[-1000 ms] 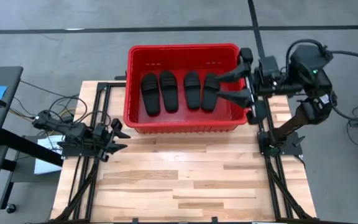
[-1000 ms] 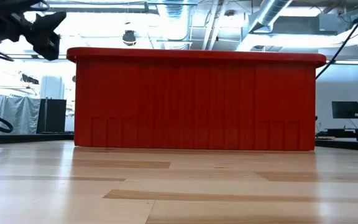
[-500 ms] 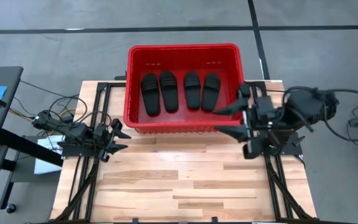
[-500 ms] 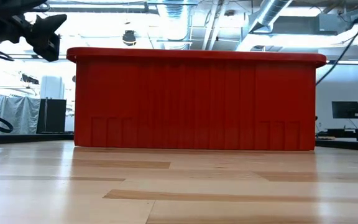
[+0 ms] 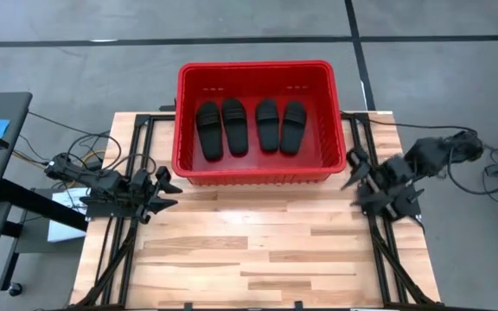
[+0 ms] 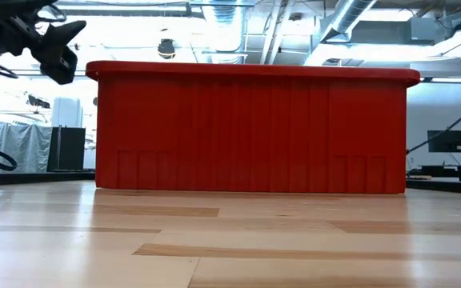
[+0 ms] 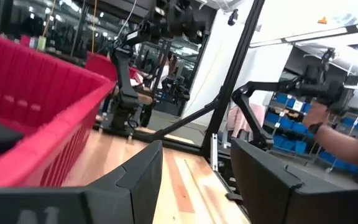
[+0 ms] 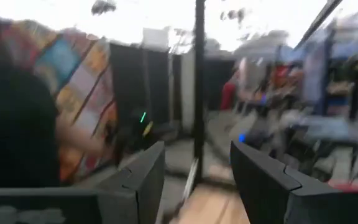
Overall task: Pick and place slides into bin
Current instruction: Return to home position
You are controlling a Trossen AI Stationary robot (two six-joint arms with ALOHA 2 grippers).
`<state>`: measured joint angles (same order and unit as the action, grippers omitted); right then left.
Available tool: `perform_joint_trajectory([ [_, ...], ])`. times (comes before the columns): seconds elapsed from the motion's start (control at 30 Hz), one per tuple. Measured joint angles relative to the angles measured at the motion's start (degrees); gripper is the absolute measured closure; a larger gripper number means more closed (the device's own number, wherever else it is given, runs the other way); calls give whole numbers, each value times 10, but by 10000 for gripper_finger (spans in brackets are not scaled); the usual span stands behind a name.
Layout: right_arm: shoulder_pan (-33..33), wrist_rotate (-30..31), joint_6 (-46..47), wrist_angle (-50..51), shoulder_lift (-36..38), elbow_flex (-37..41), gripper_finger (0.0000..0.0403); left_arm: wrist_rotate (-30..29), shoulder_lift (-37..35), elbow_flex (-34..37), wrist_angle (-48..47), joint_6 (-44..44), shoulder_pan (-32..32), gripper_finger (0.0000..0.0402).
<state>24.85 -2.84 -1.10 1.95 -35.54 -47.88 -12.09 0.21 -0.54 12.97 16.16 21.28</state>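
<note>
Left arm: folded low at the left edge of the counter [image 5: 258, 242], a pale wooden plank top.
Left claw [image 5: 164, 190]: open and empty. In the left wrist view its two dark fingers [image 7: 143, 180] stand apart, with bare wood showing in the gap between them.
Bin [image 5: 254, 66]: a large red basket standing on the counter, ahead of the left claw and off to one side. Its near left corner is close to that claw's tips. It lies between the two claws, touched by neither as far as can be seen.
Bin, low view: its ribbed red wall [image 6: 250, 132] fills the middle, standing flat on the wood [image 6: 214, 232].
Slides [image 5: 235, 126]: four black ones lie flat on the bin floor, side by side in a row, as two pairs with a small gap between the pairs. They are well clear of both claws.
Right claw [image 5: 351, 171]: open and empty, just beside the bin's near right corner and outside the wall. In the right wrist view its fingers [image 8: 145, 177] are spread, and the scene beyond them is blurred.
Right arm: still raised, moving down at the right edge of the counter.
Person: a forearm [image 7: 353, 146] shows far beyond the left claw, out in the room.
</note>
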Motion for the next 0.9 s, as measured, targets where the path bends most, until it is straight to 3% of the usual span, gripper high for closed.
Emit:
perform_joint_trajectory([
  [0.37, -25, -3, -7, 101, 130, 147, 229, -7, 0, 0, -84, 14, 0, 220],
  [0.7, -20, -3, 12, 84, 321, 265, 232, -3, 2, 0, -92, 43, 0, 220],
  [0.9, -20, -3, 47, 78, 354, 338, 230, -3, 2, 0, -93, 20, 0, 220],
])
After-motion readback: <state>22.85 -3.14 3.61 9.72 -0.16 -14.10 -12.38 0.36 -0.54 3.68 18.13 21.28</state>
